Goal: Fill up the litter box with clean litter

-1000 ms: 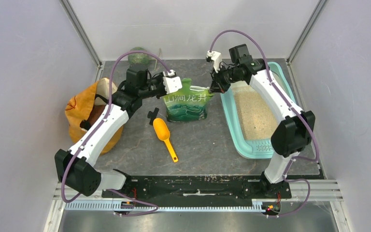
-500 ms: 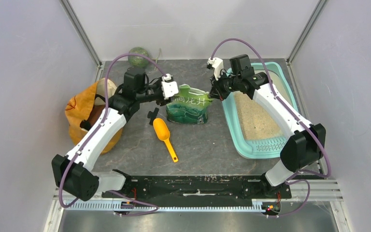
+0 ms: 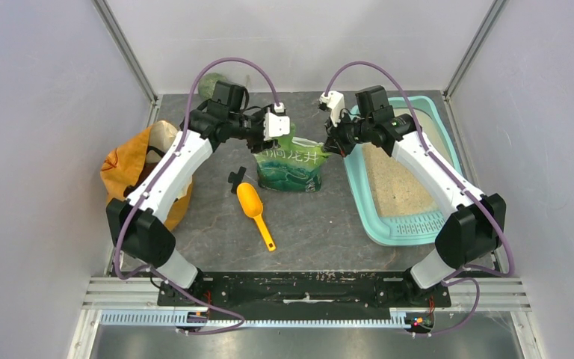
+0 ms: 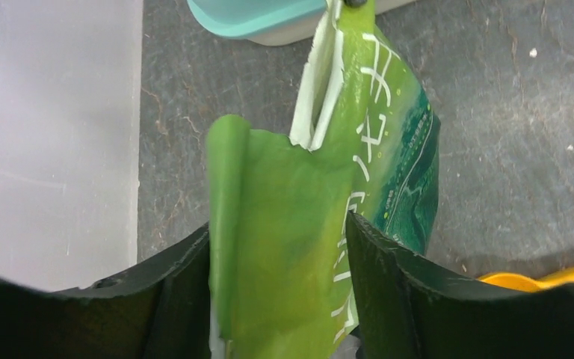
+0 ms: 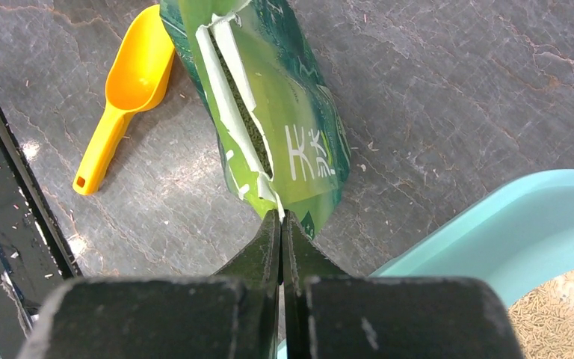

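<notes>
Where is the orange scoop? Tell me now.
In the top view the orange scoop lies on the table left of centre, just near and left of the green pouch and left of the litter box, handle toward the near edge.

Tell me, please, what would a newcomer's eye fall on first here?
The torn-open green pouch stands at mid-table, its corner pinched by the right end effector while the left end effector sits open around its flap. Right of it, the teal litter box holds beige litter.
</notes>
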Motion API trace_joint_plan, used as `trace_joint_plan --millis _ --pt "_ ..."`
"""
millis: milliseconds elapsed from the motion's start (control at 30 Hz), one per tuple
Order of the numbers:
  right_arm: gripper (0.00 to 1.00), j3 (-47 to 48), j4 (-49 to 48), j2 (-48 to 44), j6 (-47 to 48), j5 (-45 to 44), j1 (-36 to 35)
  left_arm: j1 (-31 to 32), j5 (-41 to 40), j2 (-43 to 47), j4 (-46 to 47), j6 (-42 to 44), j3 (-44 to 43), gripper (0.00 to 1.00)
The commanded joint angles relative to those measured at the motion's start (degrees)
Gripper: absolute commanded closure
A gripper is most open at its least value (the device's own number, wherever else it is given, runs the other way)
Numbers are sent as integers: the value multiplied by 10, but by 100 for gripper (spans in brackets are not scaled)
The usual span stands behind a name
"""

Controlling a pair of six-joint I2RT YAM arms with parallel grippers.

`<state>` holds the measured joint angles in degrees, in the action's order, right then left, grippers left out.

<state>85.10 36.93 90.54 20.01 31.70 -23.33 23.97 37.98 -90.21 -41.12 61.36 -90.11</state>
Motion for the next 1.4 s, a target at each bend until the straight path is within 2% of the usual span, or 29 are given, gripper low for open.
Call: trace_joint_plan --millis 0,100,133,233,267,367,433,500,600,733,1067,1367 --pt "100 12 -33 -32 6 37 -4 4 -5 -16 -62 95 -21 41" --pt "100 12 -28 -32 4 38 -5 15 -23 -4 -63 129 3 54" --pt "100 13 -28 -32 2 35 -5 18 -23 8 -59 141 18 61" --pt "100 21 -19 -27 -10 30 -4 20 -31 50 14 128 76 94" --pt "96 25 -13 -26 -10 35 -5 21 -40 64 49 114 103 98" --pt "67 42 17 -26 -16 44 -5 20 -61 126 202 69 190 98" --pt "52 60 31 -27 -36 52 -4 20 -71 170 313 55 264 98" --pt "47 80 34 -25 -64 65 -4 21 -76 202 425 37 322 98" --pt "46 114 21 -12 -114 67 -3 21 -86 221 519 31 372 98" --pt "45 156 22 25 -111 62 -6 21 -78 218 565 36 388 98" --pt "51 218 107 99 41 6 -23 21 -54 213 569 42 385 98" --pt "53 217 118 119 71 -35 -35 20 -48 215 561 44 380 98"
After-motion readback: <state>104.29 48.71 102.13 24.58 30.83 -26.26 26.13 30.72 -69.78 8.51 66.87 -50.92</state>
